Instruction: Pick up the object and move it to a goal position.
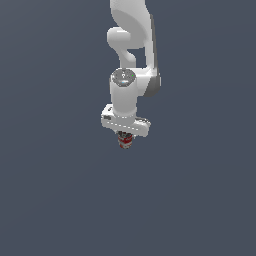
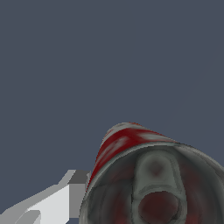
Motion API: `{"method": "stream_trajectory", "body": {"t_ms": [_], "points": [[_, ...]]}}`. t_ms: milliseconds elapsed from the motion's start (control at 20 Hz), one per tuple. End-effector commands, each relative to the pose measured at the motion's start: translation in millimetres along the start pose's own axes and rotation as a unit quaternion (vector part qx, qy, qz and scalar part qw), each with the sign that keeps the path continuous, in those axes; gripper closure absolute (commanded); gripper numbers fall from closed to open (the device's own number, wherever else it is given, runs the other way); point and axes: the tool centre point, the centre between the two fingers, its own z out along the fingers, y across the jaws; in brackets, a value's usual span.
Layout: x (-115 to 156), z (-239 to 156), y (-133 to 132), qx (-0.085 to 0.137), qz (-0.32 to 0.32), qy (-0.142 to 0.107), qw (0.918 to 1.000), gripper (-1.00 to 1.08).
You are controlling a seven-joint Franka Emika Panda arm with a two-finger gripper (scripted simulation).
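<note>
Exterior view. Arm (image 1: 131,55) hung down from the top of the frame, white, wrist pointing straight down. Claw (image 1: 125,138) directly beneath the wrist flange, mostly hidden by the wide white hand body. Can (image 1: 125,141) seen poking out just under the hand, between the fingers, red and white label visible, axis roughly upright. Only the lower part of the can showed; upper part covered by the hand. Background a flat dark grey-blue plane (image 1: 55,190) all around; no contact visible between can and that plane, and no shadow to judge height by. Fingers themselves too small and dark to make out singly here.

Wrist view. Can (image 2: 144,179) filled the lower part of the picture, very close to the camera, dark top with pull-tab facing the lens, red and white side receding away. One pale grey finger (image 2: 65,197) seen beside the can, its inner face right against the can's side. Opposite finger out of frame. Rest of the picture plain grey-blue (image 2: 87,57).

Claw state: pinching the can, judged from the can sitting between the fingers under the hand in the exterior view and the one visible finger pressed to its wall in the wrist view.
</note>
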Motion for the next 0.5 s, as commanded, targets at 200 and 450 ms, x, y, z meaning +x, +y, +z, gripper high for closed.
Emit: {"method": "stream_trajectory", "body": {"t_ms": [200,450], "points": [[-32.9,-53.2,-48.0,0.0,0.0,0.003,1.0,1.08],[-61.1,-96.8,-88.2,-0.001,0.0,0.003,1.0,1.08]]}}
